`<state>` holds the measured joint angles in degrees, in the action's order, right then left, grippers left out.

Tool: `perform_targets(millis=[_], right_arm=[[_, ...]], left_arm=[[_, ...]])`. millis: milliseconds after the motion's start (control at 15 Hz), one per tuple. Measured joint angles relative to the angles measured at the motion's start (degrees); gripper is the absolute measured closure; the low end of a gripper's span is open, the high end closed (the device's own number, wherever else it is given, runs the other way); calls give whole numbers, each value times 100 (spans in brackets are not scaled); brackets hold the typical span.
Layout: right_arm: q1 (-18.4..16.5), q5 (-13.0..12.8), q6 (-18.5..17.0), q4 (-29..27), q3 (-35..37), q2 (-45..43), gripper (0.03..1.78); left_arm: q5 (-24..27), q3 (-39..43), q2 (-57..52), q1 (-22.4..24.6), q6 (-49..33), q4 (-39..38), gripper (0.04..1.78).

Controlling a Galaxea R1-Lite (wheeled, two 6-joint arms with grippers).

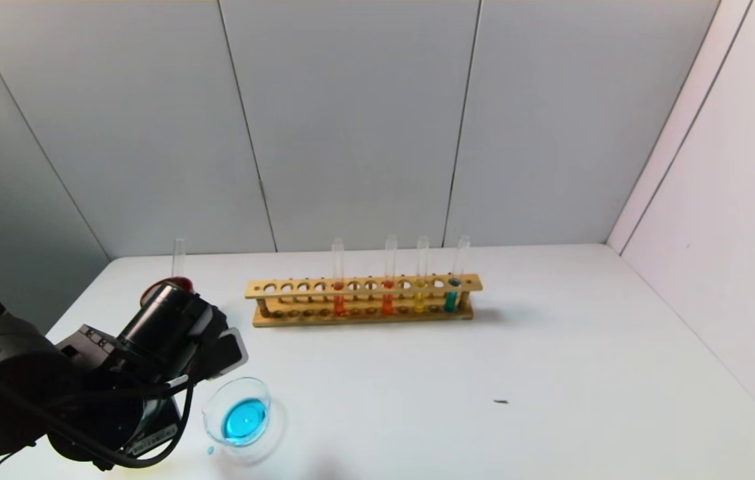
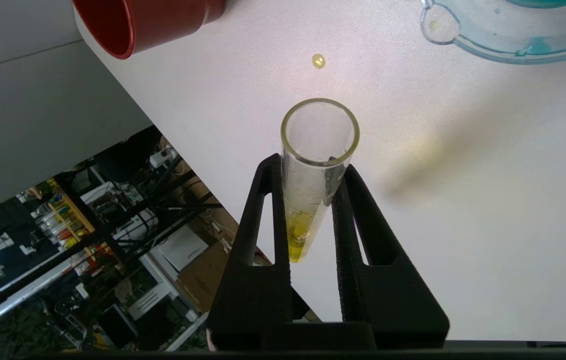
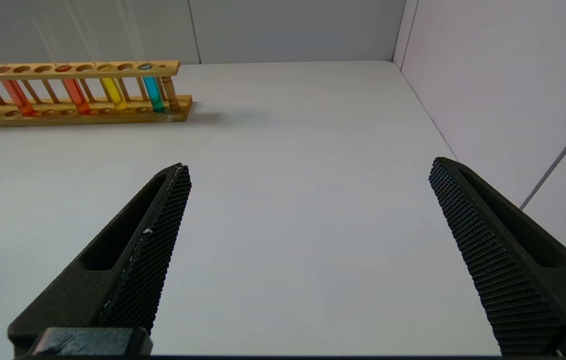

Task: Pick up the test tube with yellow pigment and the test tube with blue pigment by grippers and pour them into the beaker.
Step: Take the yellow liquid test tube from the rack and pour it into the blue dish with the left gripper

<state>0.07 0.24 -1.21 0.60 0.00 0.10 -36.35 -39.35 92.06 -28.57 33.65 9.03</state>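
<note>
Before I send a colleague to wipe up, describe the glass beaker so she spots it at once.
Start at the wooden test tube rack on the white table. Nearer the robot, beside the left gripper, sits the beaker. Unlike the opaque red cup, it is low, clear, lipped, and holds blue liquid.

The white counter (image 1: pixel 550 373) carried a wooden rack (image 1: pixel 364 301) near its back, a glass beaker (image 1: pixel 238 417) holding blue liquid near the front left, and a red cup (image 2: pixel 148 22) at the left edge. A yellow drop (image 2: pixel 318 61), a blue drop (image 1: pixel 210 451) just beside the beaker and a dark speck (image 1: pixel 500 402) lay on it.
</note>
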Motion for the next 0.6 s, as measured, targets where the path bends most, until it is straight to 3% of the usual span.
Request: perform_targets(millis=[600], right_arm=[[2,0,0,-2,0,0,7]], left_arm=[[-240,-98,719,-251,61,130,152]])
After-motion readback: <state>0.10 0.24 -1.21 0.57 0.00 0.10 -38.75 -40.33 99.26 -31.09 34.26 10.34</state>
